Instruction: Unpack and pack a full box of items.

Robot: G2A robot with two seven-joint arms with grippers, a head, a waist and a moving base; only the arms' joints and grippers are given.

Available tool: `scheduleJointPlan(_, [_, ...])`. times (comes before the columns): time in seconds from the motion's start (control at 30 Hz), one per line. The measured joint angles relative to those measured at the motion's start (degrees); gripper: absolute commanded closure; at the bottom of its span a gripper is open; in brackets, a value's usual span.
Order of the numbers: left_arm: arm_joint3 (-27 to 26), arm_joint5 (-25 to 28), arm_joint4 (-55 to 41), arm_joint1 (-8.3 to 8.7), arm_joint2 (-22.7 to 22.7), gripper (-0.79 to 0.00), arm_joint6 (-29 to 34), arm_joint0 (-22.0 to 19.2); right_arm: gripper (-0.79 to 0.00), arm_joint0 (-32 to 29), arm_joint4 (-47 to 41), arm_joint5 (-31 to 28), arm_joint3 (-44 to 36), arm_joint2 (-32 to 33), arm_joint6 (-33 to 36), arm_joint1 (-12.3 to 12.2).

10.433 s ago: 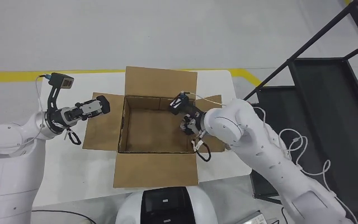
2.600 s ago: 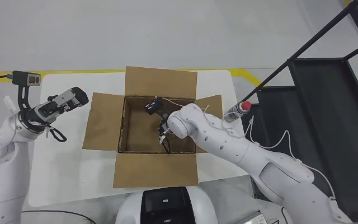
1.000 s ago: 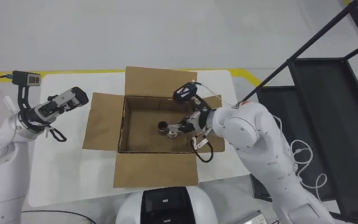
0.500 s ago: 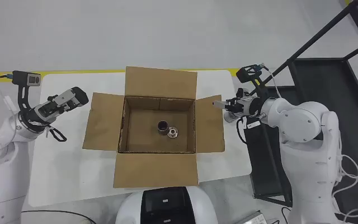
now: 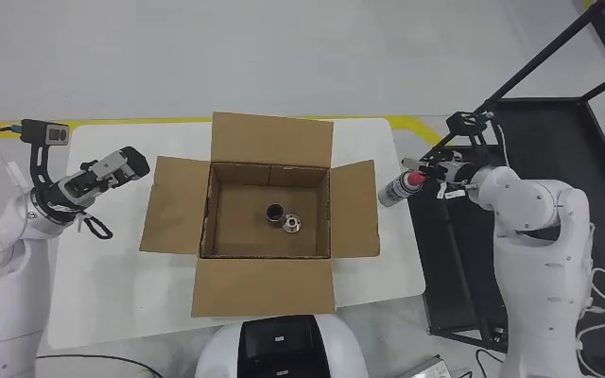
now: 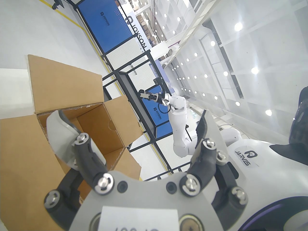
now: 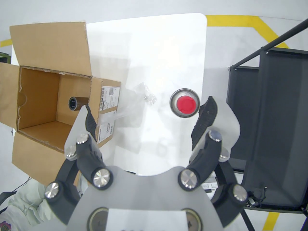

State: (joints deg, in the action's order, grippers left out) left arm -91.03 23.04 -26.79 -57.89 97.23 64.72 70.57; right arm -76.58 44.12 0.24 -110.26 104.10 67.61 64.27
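The open cardboard box [image 5: 357, 219] stands mid-table with all flaps spread. On its floor lie a dark cylinder [image 5: 274, 213] and a small silver piece [image 5: 293, 224]; the cylinder [image 7: 73, 103] also appears in the right wrist view. A spray can with a red cap [image 5: 397, 189] stands upright at the table's right edge. My right gripper [image 5: 423, 172] hangs open above it and slightly to its right, holding nothing; the right wrist view has the can [image 7: 184, 105] below the right gripper [image 7: 148, 110]. My left gripper [image 5: 125, 166] is open and empty, left of the box.
A clear plastic bag [image 7: 142, 93] lies on the table between the box [image 7: 48, 46] and the can. A black metal rack [image 5: 534, 180] stands just off the table's right edge. Bare tabletop [image 5: 113, 283] lies left of the box.
My right arm has pulled out of the box and swung right over the can, leaving the cylinder and silver piece inside. The left arm has moved slightly away from the box, then stayed still.
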Motion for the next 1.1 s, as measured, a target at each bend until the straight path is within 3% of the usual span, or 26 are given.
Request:
scheduleJointPlan(0.33, [0.0, 0.0, 0.0, 0.00, 0.0, -0.785, 0.0, 0.0, -0.785, -2.0, 1.1, -3.0, 7.6, -3.0, -9.9, -0.1])
scheduleJointPlan(0.6, [0.0, 0.0, 0.0, 0.00, 0.0, -0.785, 0.0, 0.0, -0.785, -3.4, 2.9, -6.8, 14.6, -5.3, -22.3, 0.1])
scheduleJointPlan(0.87, [0.0, 0.0, 0.0, 0.00, 0.0, -0.785, 0.0, 0.0, -0.785, -5.7, 12.0, -3.5, 15.6, -6.8, -29.6, 0.0])
scheduleJointPlan(1.1, [0.0, 0.0, 0.0, 0.00, 0.0, -0.785, 0.0, 0.0, -0.785, -5.9, 13.4, -4.7, 18.9, -9.1, -34.4, 0.2])
